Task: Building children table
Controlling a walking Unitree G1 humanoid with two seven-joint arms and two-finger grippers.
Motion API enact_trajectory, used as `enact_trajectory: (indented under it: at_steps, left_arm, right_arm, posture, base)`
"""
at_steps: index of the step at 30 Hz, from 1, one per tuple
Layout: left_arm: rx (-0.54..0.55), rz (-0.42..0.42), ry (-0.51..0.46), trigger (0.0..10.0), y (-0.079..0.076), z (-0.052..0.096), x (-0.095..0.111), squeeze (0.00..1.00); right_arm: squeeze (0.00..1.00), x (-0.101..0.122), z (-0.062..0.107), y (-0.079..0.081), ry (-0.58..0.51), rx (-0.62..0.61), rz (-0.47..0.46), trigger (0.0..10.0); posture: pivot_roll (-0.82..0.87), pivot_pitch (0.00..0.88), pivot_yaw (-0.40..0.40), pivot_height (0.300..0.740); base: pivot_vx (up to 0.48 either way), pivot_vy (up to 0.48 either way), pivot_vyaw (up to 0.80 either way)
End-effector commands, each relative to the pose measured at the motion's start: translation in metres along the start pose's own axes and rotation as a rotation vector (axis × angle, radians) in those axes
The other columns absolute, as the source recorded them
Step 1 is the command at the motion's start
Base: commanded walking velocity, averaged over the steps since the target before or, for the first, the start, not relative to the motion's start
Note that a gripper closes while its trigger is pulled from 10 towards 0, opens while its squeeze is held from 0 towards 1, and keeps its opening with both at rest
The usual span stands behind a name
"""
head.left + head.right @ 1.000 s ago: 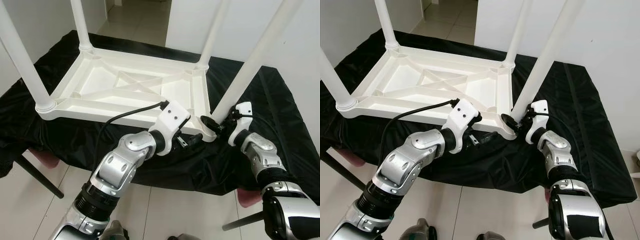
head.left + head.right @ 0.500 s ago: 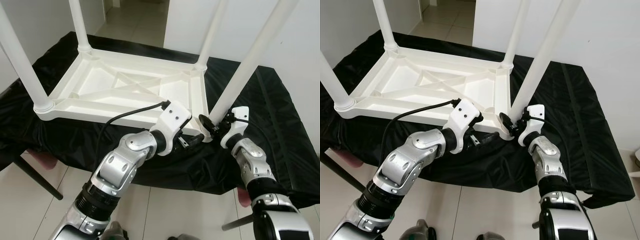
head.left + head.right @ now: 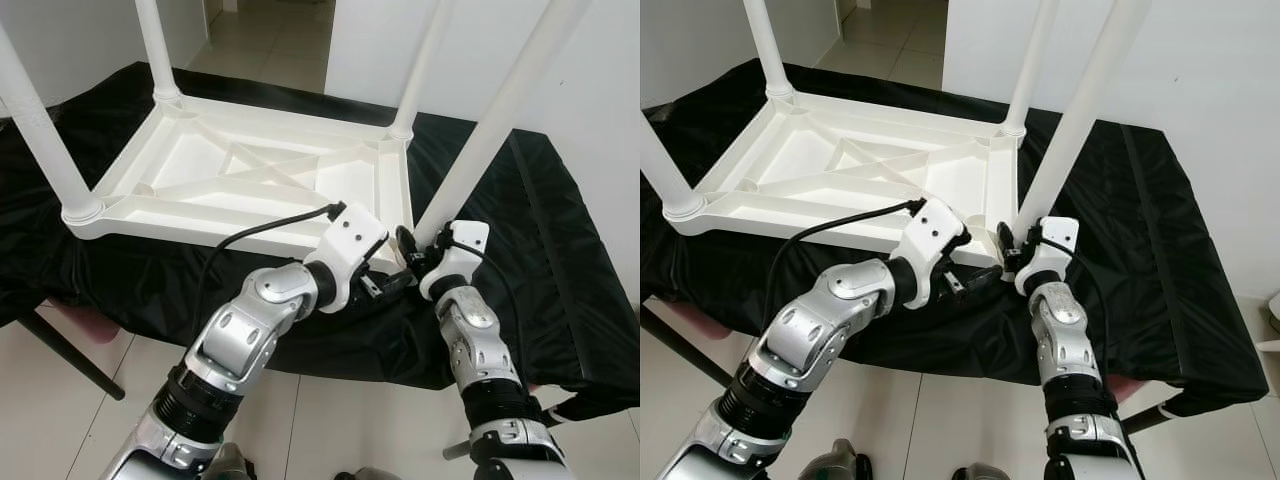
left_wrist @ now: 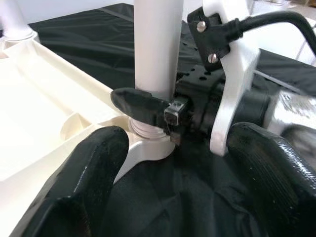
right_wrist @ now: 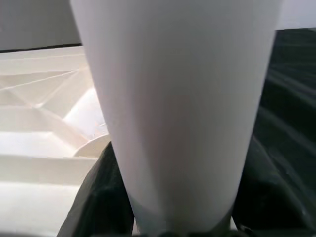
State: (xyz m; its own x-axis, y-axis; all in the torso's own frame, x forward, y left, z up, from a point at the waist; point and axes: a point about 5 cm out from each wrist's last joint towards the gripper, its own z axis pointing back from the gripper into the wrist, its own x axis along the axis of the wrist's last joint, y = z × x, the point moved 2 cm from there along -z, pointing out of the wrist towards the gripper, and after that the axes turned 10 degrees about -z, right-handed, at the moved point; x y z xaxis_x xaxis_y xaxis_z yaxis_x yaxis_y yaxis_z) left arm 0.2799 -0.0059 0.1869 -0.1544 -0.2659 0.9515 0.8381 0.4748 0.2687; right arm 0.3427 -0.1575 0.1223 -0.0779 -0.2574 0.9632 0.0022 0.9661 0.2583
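Right gripper [image 3: 1008,245] clasps the table leg [image 3: 1077,115] — at its base.

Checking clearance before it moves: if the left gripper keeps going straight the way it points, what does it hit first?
Probably the right gripper clamped on the white table leg at its base; the left gripper points right at them, open.

The left arm reaches forward and bends inward at the elbow, its white wrist housing angled toward the right, and the left end effector [image 3: 392,284] has its two black fingers [image 4: 94,163] spread apart with nothing between them. The right arm rises nearly straight up from below, forearm vertical, and the right end effector [image 3: 408,250] at its top is closed around the base of a white leg [image 3: 470,150], one black finger [image 4: 138,102] pressed against it.
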Motion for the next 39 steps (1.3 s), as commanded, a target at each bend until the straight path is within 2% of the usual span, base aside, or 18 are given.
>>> enact_trajectory:
  at_steps: [1, 7, 12, 13, 14, 15, 17, 18, 20, 21, 34, 35, 36, 39]
  left_arm:
    - [-0.027, 0.0, 0.0, 10.0, -0.003, -0.002, -0.001, 0.0]
    - [-0.025, 0.002, 0.002, 10.0, -0.004, -0.001, -0.002, 0.0]
    - [-0.02, 0.004, 0.001, 10.0, -0.004, -0.001, -0.002, 0.0]
    - [-0.019, 0.004, 0.001, 10.0, -0.003, -0.001, -0.002, 0.0]
    - [-0.019, 0.004, 0.001, 10.0, -0.003, -0.001, -0.002, 0.0]
    - [-0.019, 0.003, 0.001, 10.0, -0.003, -0.001, -0.002, 0.0]
    - [-0.018, 0.003, 0.001, 10.0, -0.003, -0.001, -0.002, 0.0]
    - [-0.018, 0.002, 0.001, 10.0, -0.003, -0.001, -0.003, 0.0]
    - [-0.019, 0.001, 0.001, 10.0, -0.003, -0.001, -0.003, 0.0]
    - [-0.019, 0.001, 0.0, 10.0, -0.003, -0.001, -0.003, 0.0]
    - [-0.017, -0.002, 0.0, 10.0, -0.003, -0.001, -0.002, 0.0]
    - [-0.016, -0.001, 0.0, 10.0, -0.003, -0.001, -0.002, 0.0]
    - [-0.015, 0.0, 0.001, 10.0, -0.003, 0.0, -0.002, 0.0]
    - [-0.014, 0.0, 0.002, 10.0, -0.003, 0.0, -0.002, 0.0]
  right_arm:
    - [0.0, -0.009, 0.006, -0.012, 0.04, -0.098, 0.012, 0.0]
    - [0.0, -0.012, 0.01, 0.0, 0.039, -0.142, 0.024, 0.0]
    - [0.0, -0.01, 0.011, 0.0, 0.049, -0.17, 0.029, 0.0]
    - [0.0, -0.01, 0.011, 0.0, 0.052, -0.173, 0.03, 0.7]
    - [0.0, -0.01, 0.011, 0.0, 0.052, -0.173, 0.03, 0.7]
    - [0.0, -0.01, 0.01, 0.0, 0.053, -0.173, 0.034, 8.5]
    - [0.0, -0.01, 0.01, 0.0, 0.054, -0.173, 0.038, 8.5]
    - [0.0, -0.009, 0.01, 0.0, 0.053, -0.172, 0.037, 10.0]
    - [0.0, -0.008, 0.01, 0.0, 0.051, -0.176, 0.037, 10.0]
    - [1.0, -0.007, 0.01, -0.001, 0.045, -0.178, 0.035, 10.0]
    - [1.0, 0.002, 0.006, -0.007, 0.029, -0.128, 0.025, 10.0]
    - [0.73, 0.004, 0.004, -0.009, 0.03, -0.104, 0.027, 10.0]
    - [0.0, 0.006, 0.002, -0.012, 0.035, -0.067, 0.044, 10.0]
    - [0.0, 0.006, 0.001, -0.015, 0.042, -0.033, 0.061, 10.0]
  posture:
    - [0.03, 0.001, -0.062, 0.74]
    - [0.04, 0.0, -0.069, 0.74]
    - [0.04, 0.0, -0.073, 0.74]
    - [0.04, 0.0, -0.073, 0.74]
    - [0.04, 0.0, -0.073, 0.74]
    - [0.04, 0.0, -0.073, 0.74]
    - [0.04, 0.0, -0.073, 0.74]
    - [0.04, 0.0, -0.072, 0.74]
    - [0.04, 0.0, -0.072, 0.74]
    - [0.04, 0.0, -0.071, 0.74]
    - [0.04, 0.0, -0.071, 0.74]
    - [0.04, 0.0, -0.072, 0.74]
    - [0.05, 0.0, -0.073, 0.74]
    - [0.05, 0.0, -0.073, 0.74]
  base:
    - [0.0, 0.0, 0.0]
    - [0.0, 0.0, 0.0]
    - [0.0, 0.0, 0.0]
    - [0.0, 0.0, 0.0]
    - [0.0, 0.0, 0.0]
    - [0.0, 0.0, 0.0]
    - [0.0, 0.0, 0.0]
    - [0.0, 0.0, 0.0]
    - [0.0, 0.0, 0.0]
    - [0.0, 0.0, 0.0]
    - [0.0, 0.0, 0.0]
    - [0.0, 0.0, 0.0]
    - [0.0, 0.0, 0.0]
    - [0.0, 0.0, 0.0]
